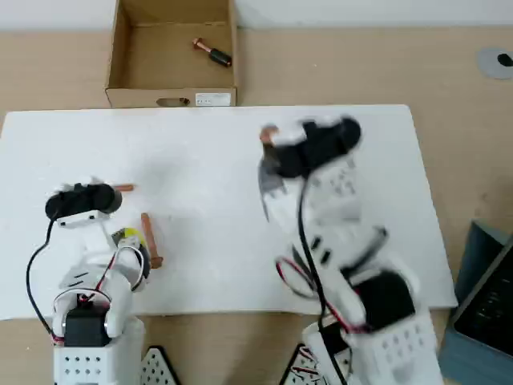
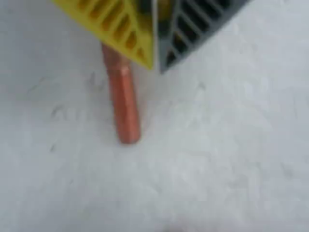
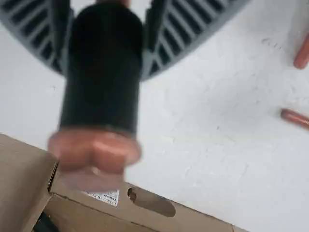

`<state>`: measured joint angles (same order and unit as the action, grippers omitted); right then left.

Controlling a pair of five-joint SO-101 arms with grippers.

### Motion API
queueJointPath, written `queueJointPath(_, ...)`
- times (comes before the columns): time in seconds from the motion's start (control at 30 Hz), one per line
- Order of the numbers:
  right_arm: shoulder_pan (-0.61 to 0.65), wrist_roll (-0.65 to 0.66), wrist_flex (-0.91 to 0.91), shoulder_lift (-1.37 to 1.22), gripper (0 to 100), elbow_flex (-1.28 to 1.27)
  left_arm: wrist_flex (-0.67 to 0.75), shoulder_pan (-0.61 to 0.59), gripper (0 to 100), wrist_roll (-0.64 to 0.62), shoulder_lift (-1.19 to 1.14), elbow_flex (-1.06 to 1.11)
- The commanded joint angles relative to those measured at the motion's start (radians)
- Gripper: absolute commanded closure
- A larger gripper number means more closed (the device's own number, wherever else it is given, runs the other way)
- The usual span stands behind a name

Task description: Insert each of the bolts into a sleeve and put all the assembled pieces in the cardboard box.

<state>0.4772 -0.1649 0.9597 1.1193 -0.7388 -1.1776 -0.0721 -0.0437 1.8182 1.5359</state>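
My right gripper (image 3: 104, 67) is shut on a black sleeve (image 3: 101, 72) with a copper bolt head (image 3: 94, 154) sticking out of it. It hangs over the white mat just short of the cardboard box (image 3: 145, 212). In the high view this right gripper (image 1: 272, 148) sits at the mat's middle rear, and the cardboard box (image 1: 116, 56) holds one assembled piece (image 1: 212, 52). My left gripper (image 2: 155, 67) is shut on nothing, above a bare copper bolt (image 2: 123, 104) that lies on the mat. In the high view the left gripper (image 1: 108, 192) is at the left, with the bolt's tip (image 1: 124, 188) showing.
A second loose bolt (image 1: 150, 239) lies on the white mat (image 1: 208, 208) beside the left arm. Two bolt ends (image 3: 301, 53) (image 3: 294, 117) show far off in the right wrist view. A grey case (image 1: 485, 305) stands off the mat's right edge.
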Motion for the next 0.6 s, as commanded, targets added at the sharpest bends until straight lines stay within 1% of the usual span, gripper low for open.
queueJointPath(0.0,-0.016,-0.003,-0.114,-0.185,98.9,0.153,0.026,-0.009,100,0.009,0.005,0.037)
queueJointPath(0.13,-0.016,-0.003,-0.218,-0.401,98.9,0.263,0.089,-0.009,100,0.009,0.005,0.101)
queueJointPath(0.27,-0.019,0.000,-0.301,-0.619,98.9,0.412,0.130,-0.008,100,0.009,0.005,0.112)
queueJointPath(0.4,-0.041,0.055,-0.396,-0.852,98.9,0.585,0.130,-0.008,100,0.005,0.005,0.112)
queueJointPath(0.57,-0.065,0.086,-0.480,-1.141,98.9,0.831,0.130,-0.009,100,0.003,0.005,0.110)
